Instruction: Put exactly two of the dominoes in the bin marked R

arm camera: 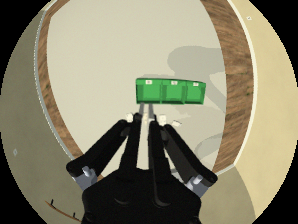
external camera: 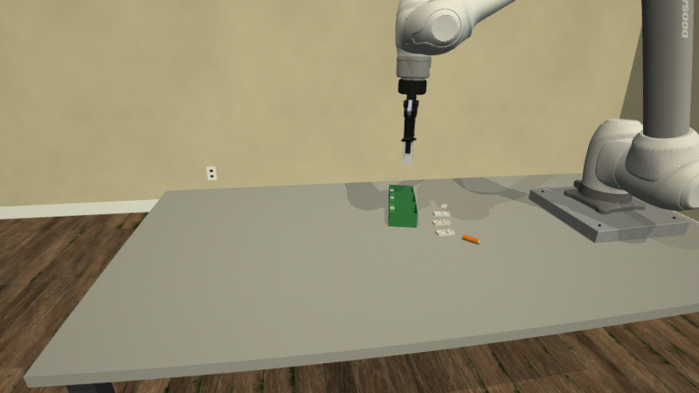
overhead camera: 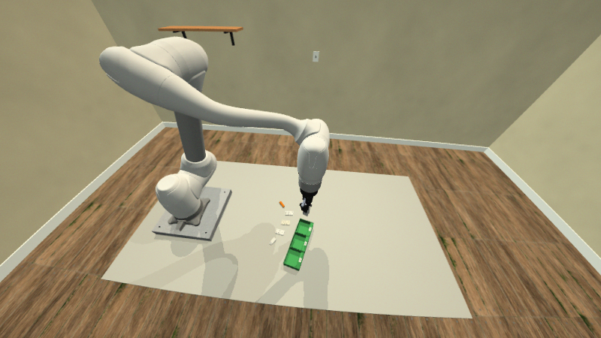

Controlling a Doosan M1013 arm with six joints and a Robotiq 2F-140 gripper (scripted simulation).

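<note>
My gripper [overhead camera: 305, 209] [external camera: 407, 152] [arm camera: 145, 109] is shut, with only a narrow gap and nothing seen between its pale fingertips. It hangs high above the table, near one end of the green bins [overhead camera: 291, 266] [external camera: 402, 219]. The three bins stand joined in a row. Their white labels are too small to read, and no domino shows inside. A white domino [overhead camera: 288, 212] [external camera: 445, 232], a cream domino [overhead camera: 285, 222] [external camera: 441, 222] and another white domino [overhead camera: 279, 231] [external camera: 441, 213] lie flat beside the row. A small white piece [overhead camera: 273, 240] [external camera: 443, 205] lies past them; its kind is unclear.
An orange cylinder [overhead camera: 282, 204] [external camera: 471, 239] lies on the table [overhead camera: 369, 261] [external camera: 253, 293] past the other end of the loose pieces. The arm's grey base plate [overhead camera: 222, 209] [external camera: 635, 230] is on the far side of these pieces from the bins.
</note>
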